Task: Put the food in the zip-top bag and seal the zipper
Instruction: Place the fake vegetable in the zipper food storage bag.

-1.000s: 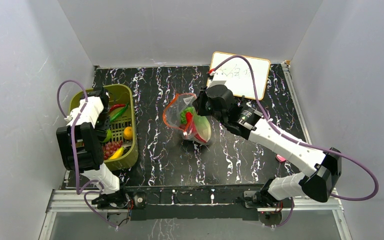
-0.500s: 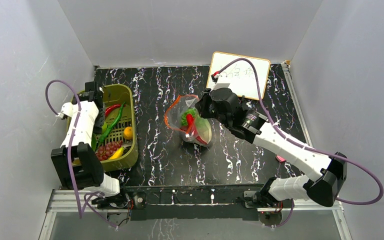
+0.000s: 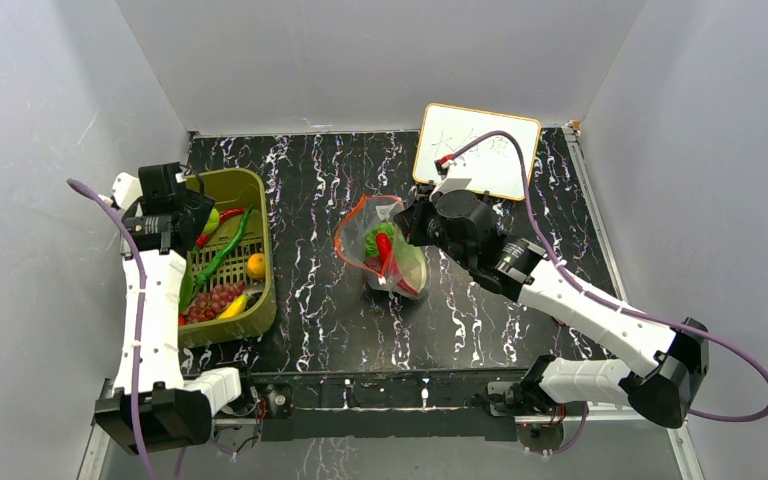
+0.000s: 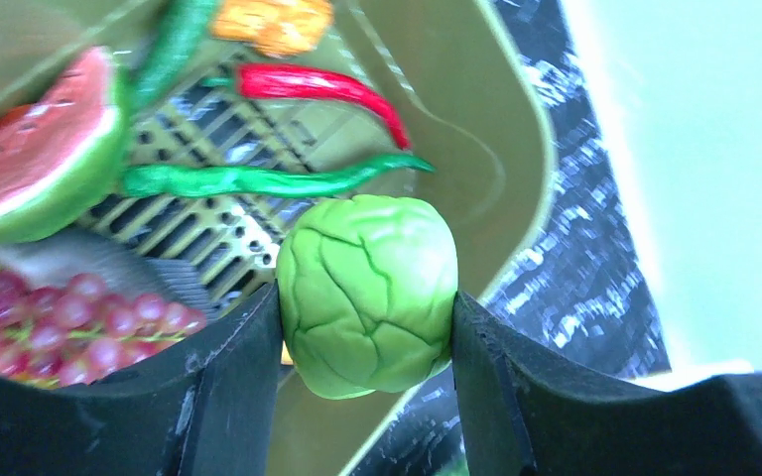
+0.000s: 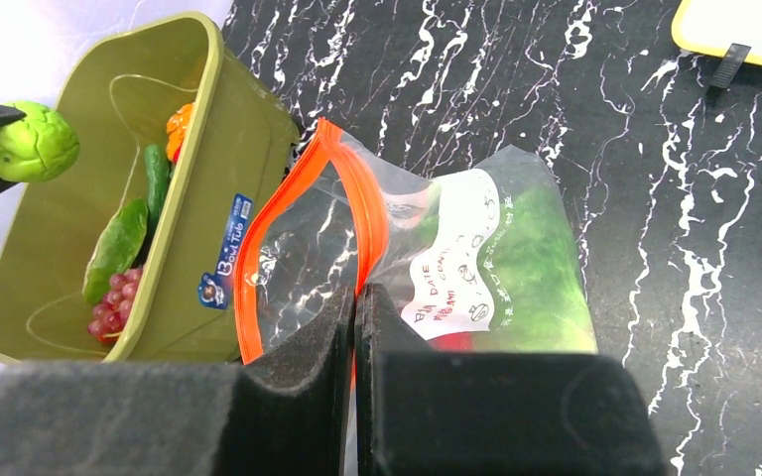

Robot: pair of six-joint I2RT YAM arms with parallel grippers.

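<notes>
Swung back since a second ago, the left gripper point(image 3: 205, 218) hangs over the olive-green plastic basket's point(image 3: 266, 285) far end; its wrist view shows it clamping the pale green toy cabbage point(image 4: 367, 293); the right gripper point(image 5: 355, 297) pinches the crinkly clear bag's point(image 5: 496, 238) red-orange zipper point(image 5: 357, 193) at the table's point(image 5: 655, 248) centre, so release only above that mouth.

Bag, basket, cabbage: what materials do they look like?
The bag looks like thin clear plastic film, glossy and crinkled. The basket: rigid olive moulded plastic, slight sheen, slotted floor. The cabbage: matte pale green with moulded veins, probably plastic or foam; can't tell which.

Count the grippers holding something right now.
2: the left gripper holds the green cabbage above the basket; the right gripper pinches the zipper of the zip-top bag.
</notes>
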